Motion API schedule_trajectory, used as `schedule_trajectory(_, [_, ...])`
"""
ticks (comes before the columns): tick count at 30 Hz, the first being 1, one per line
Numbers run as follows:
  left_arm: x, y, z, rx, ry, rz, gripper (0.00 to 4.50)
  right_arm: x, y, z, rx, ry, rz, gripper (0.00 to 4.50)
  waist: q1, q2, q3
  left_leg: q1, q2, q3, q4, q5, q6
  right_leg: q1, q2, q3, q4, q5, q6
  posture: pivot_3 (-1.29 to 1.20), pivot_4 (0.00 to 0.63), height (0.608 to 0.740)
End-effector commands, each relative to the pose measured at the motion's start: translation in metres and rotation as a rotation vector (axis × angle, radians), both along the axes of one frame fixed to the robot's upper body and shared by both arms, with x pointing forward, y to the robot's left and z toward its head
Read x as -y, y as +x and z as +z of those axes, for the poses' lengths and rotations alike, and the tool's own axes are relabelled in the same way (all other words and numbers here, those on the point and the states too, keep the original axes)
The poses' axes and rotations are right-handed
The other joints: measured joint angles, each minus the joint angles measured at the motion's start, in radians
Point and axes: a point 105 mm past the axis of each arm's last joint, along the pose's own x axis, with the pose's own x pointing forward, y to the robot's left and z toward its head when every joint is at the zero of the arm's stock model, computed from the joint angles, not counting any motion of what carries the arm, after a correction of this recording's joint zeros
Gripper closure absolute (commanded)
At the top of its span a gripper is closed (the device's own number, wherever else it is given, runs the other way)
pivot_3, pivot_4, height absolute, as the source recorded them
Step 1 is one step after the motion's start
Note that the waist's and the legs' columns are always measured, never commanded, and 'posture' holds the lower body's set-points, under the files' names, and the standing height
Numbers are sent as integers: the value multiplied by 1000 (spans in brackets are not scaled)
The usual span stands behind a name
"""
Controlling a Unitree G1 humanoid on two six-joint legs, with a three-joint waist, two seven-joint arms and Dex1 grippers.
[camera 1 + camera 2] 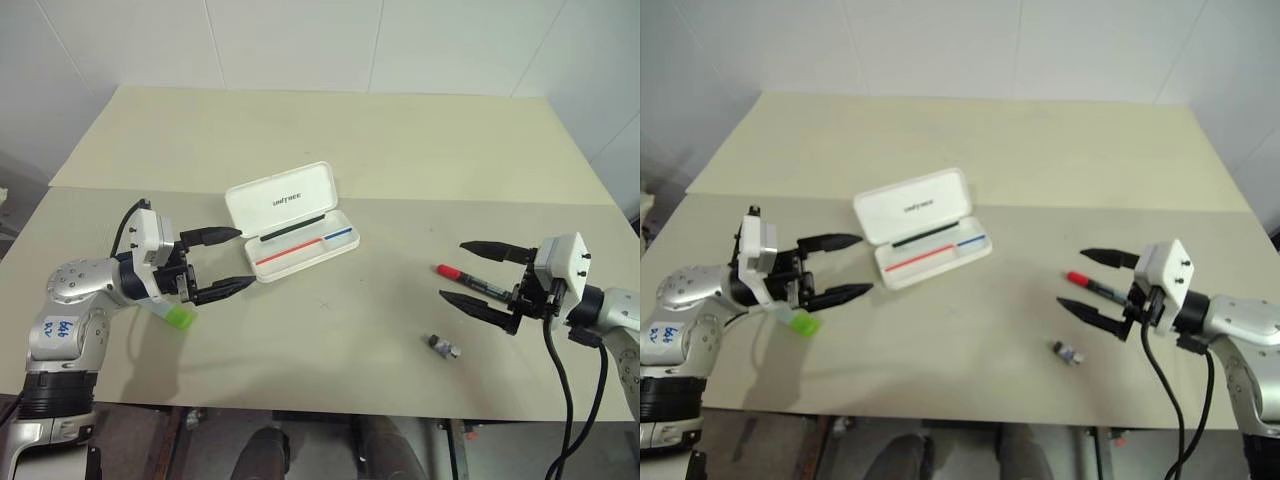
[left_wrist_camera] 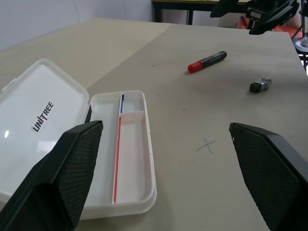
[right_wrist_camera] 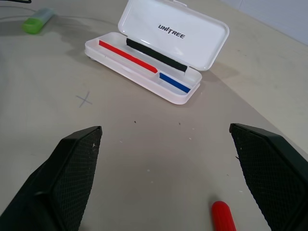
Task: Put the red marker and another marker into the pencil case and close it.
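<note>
— so, how far along?

— barely begun: case (image 1: 290,223) lies open mid-table, both markers outside it, lid not yet shut.

— where are they?

— red marker (image 1: 472,280) at three o'clock of the case, under the right gripper (image 1: 480,280), jaws wide and empty; green marker (image 1: 178,315) at eight o'clock, below the left gripper (image 1: 222,262), also wide.

— anything in the case?

— only its red and blue lines.

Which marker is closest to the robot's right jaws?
The red marker, the slim black one with a red cap. It lies right by the right gripper. The lime-green-ended marker lies far across the table, under the left gripper.
</note>
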Motion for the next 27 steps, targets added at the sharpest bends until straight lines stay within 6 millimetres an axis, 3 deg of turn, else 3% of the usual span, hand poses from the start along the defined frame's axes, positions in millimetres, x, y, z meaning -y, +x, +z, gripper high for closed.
schedule_trajectory(1, [0, -2, 9, 47, 15, 4, 78, -3, 0, 9, 31, -19, 28, 0, 1, 0, 0, 0, 0, 0, 0, 0, 0, 0, 0, 0, 0, 0, 0, 0, 150, 740])
schedule_trajectory(8, [3, -1, 5, 34, 18, 14, 78, -12, 0, 5, 26, -3, 54, 0, 1, 0, 0, 0, 0, 0, 0, 0, 0, 0, 0, 0, 0, 0, 0, 0, 150, 740])
schedule_trajectory(14, [-6, 0, 7, 36, 29, 21, 78, -36, 3, 7, 50, 26, 120, 0, -1, 0, 0, 1, 0, 0, 0, 0, 0, 0, 0, 0, 1, 0, 0, 0, 150, 740])
schedule_trajectory(19, [-3, 5, -1, 21, 66, 26, 1666, -53, 3, 12, 77, 59, 157, 0, 1, 0, 0, 0, 0, 0, 0, 0, 0, 0, 0, 0, 1, 0, 0, 0, 150, 740])
schedule_trajectory(27, [10, 15, -12, 9, 168, -33, 1666, -67, -1, 13, 98, 86, 177, 0, 4, 0, 0, 0, 0, -1, 0, 0, 0, 0, 0, -1, 0, 0, 0, 0, 150, 740])
